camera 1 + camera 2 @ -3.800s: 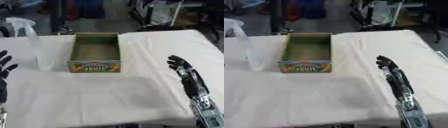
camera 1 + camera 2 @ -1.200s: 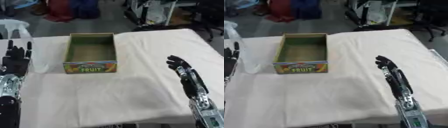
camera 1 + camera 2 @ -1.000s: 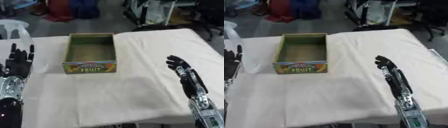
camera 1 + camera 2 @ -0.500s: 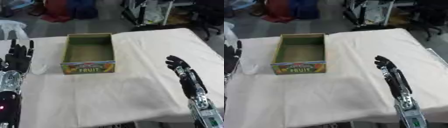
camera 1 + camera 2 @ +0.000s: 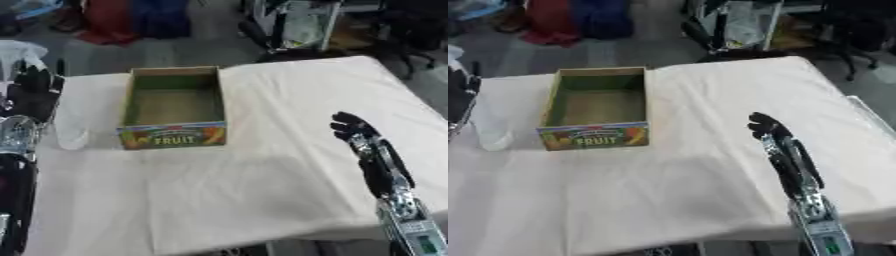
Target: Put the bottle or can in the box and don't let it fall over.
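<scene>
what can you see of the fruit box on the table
The box is a shallow, open-topped rectangular carton, cardboard by its look, green inside with a bare brownish floor. Its near end carries a colourful label reading FRUIT. It sits flat and upright on the white cloth, empty, with a clear bottle standing just left of it.

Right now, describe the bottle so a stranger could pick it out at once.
Start at the table covered in white cloth and find the open cardboard box with FRUIT printed on its front. Just to its left stands the clear spray bottle, upright, partly behind the robot's raised left hand. It is the only see-through thing there, tall and slim beside the squat box.
</scene>
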`<state>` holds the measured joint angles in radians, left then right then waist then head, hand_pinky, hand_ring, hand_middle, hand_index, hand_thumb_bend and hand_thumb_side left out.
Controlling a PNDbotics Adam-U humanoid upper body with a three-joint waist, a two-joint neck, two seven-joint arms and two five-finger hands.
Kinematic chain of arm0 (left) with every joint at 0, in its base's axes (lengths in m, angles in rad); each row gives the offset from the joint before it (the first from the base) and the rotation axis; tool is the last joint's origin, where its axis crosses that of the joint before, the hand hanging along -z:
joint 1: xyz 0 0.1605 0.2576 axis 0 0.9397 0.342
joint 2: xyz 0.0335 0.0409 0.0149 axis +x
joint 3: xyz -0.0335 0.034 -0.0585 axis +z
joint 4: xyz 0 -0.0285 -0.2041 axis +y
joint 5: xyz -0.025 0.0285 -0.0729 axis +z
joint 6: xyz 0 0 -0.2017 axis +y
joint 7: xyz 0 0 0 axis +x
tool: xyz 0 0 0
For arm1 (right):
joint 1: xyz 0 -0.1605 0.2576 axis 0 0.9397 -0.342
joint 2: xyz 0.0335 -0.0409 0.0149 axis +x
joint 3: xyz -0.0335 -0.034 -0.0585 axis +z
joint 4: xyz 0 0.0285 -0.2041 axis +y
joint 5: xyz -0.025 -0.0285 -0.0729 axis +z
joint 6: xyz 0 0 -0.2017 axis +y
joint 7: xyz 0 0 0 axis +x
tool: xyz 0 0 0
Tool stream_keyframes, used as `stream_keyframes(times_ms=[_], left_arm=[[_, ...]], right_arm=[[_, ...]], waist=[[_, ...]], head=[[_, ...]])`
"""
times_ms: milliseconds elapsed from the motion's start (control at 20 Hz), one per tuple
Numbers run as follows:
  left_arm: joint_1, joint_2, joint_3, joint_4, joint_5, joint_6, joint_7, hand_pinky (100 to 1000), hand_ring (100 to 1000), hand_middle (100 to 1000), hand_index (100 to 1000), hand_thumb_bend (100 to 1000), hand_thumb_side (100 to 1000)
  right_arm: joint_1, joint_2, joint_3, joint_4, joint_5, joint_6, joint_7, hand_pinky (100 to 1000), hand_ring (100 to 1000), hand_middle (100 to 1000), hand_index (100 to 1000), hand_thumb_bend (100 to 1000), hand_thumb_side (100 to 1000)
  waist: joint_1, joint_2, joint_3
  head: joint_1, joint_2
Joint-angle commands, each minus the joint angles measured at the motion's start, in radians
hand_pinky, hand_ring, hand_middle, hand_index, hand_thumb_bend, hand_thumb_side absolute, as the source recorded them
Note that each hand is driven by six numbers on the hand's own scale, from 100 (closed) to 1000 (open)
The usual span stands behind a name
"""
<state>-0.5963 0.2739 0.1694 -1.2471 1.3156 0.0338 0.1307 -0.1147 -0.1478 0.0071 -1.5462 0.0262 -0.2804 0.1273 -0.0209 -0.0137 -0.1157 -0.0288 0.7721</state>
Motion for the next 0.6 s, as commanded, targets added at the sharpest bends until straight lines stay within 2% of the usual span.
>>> stream_keyframes(times_ms=[50, 350, 600], left_arm=[[-0.054, 0.038, -0.014, 0.007, 0.008, 0.009, -0.013, 612, 100, 100, 1000, 650, 1000], [-0.124, 0.048, -0.040, -0.005, 0.024, 0.029, -0.042, 607, 100, 100, 1000, 652, 1000], [-0.202, 0.053, -0.085, -0.041, 0.025, 0.061, -0.067, 604, 129, 125, 999, 659, 1000]], right_arm=[[-0.016, -0.005, 0.002, -0.017, -0.003, -0.002, 0.005, 909, 874, 845, 881, 100, 813], [-0.017, -0.002, 0.006, -0.016, -0.004, -0.001, 0.009, 909, 873, 845, 881, 100, 813], [-0.019, 0.000, 0.013, -0.015, -0.005, -0.002, 0.016, 909, 873, 845, 881, 100, 811]], waist=[[0.000, -0.006, -0.006], [0.000, -0.006, -0.019], [-0.001, -0.006, -0.037]], head=[[0.007, -0.002], [0.017, -0.002], [0.029, -0.002]])
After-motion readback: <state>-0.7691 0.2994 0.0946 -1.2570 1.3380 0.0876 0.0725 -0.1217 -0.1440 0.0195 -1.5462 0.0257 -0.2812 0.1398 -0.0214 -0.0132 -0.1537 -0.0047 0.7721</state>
